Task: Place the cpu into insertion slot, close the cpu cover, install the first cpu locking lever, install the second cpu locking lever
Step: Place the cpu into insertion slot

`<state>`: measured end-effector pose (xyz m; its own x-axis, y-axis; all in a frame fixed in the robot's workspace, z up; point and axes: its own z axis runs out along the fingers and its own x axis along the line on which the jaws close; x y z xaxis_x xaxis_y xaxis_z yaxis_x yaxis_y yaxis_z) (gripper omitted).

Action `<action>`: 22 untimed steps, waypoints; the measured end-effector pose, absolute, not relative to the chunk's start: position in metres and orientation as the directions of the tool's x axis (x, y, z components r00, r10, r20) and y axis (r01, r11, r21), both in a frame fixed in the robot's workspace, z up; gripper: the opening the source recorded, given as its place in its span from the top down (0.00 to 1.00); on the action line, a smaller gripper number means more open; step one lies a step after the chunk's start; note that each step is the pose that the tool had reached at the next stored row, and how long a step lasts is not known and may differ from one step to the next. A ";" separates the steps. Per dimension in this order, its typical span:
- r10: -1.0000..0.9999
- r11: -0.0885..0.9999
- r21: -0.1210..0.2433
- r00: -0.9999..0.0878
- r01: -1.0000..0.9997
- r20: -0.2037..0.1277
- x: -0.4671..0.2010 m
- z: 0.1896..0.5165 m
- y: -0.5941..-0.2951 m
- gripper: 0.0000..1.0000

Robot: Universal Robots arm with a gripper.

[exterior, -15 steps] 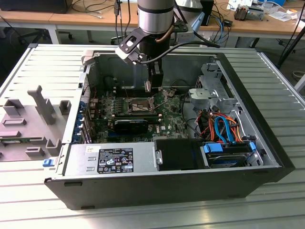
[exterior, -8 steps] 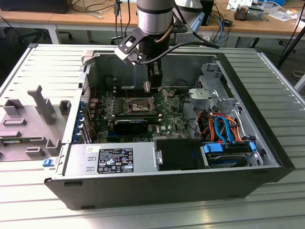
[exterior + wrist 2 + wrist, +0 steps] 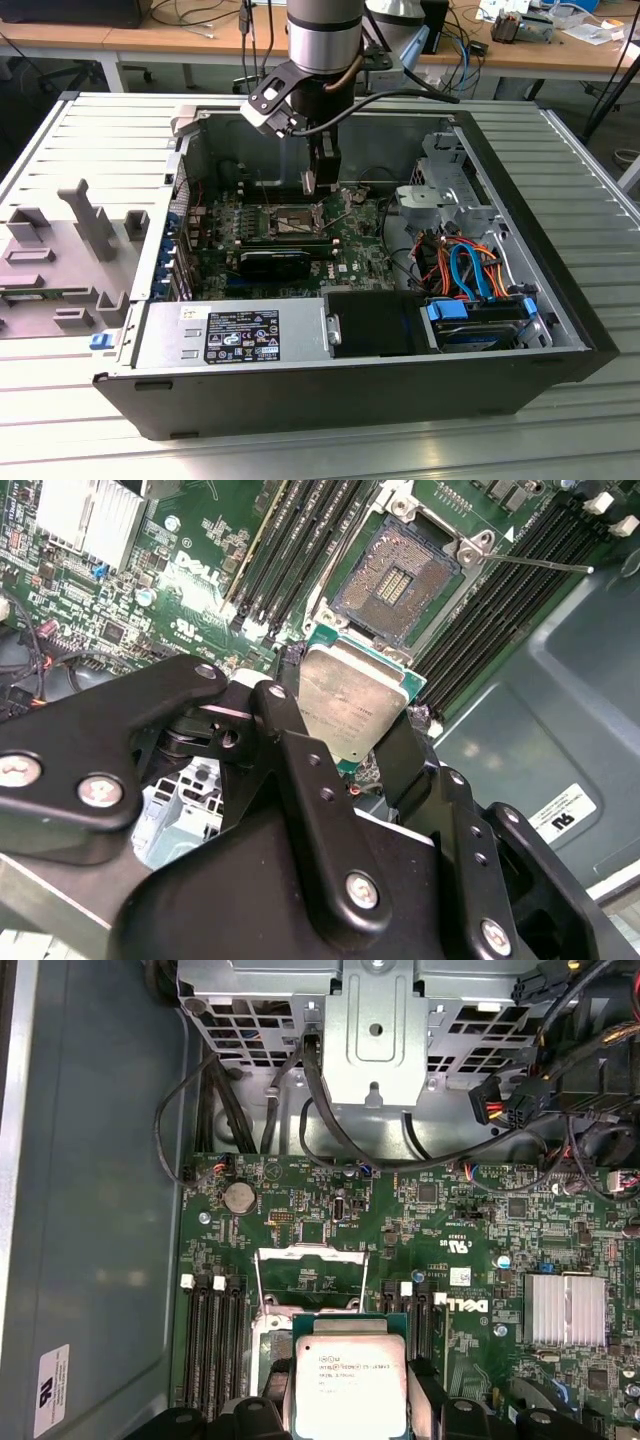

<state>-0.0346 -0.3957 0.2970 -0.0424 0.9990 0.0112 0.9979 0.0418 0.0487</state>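
Note:
My gripper (image 3: pixel 345 730) is shut on the cpu (image 3: pixel 352 702), a flat silvery square chip pinched at two opposite edges between black fingers (image 3: pixel 283 715). The cpu hangs above the green board, beside and short of the insertion slot (image 3: pixel 393 580), whose dark centre lies open and bare. In the first wrist view the cpu (image 3: pixel 350 1380) sits in the gripper (image 3: pixel 350 1402), and beyond it the cpu cover (image 3: pixel 312 1253) stands raised. A thin locking lever (image 3: pixel 540 562) sticks out past the socket. In the exterior view the gripper (image 3: pixel 318 183) hovers just above the insertion slot (image 3: pixel 287 222).
The board lies inside an open black computer case (image 3: pixel 520 380) on a slatted metal table. Black memory slots (image 3: pixel 300 545) flank the socket. A drive cage (image 3: pixel 375 1020) with loose cables, a finned heatsink (image 3: pixel 565 1308) and a power supply (image 3: pixel 235 335) crowd the case.

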 end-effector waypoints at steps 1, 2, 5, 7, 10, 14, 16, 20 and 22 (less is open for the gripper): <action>0.999 0.042 0.049 -0.042 0.998 0.011 -0.035 0.297 -0.396 0.46; 0.999 0.042 0.049 -0.042 0.998 0.011 -0.035 0.292 -0.396 0.46; 0.999 0.042 0.049 -0.042 0.998 0.011 -0.035 0.286 -0.396 0.46; 0.999 0.042 0.049 -0.042 0.998 0.011 -0.035 0.285 -0.396 0.46; 0.999 0.042 0.049 -0.042 0.998 0.011 -0.035 0.285 -0.396 0.46; 0.999 0.042 0.049 -0.042 0.998 0.011 -0.035 0.284 -0.396 0.46; 0.999 0.042 0.049 -0.042 0.998 0.011 -0.035 0.283 -0.396 0.46; 0.999 0.042 0.049 -0.042 0.998 0.011 -0.035 0.283 -0.396 0.46; 0.999 0.042 0.049 -0.042 0.998 0.011 -0.035 0.282 -0.396 0.46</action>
<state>-0.0346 -0.3957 0.2822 -0.0424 0.9990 0.0111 0.9979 0.0418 0.0487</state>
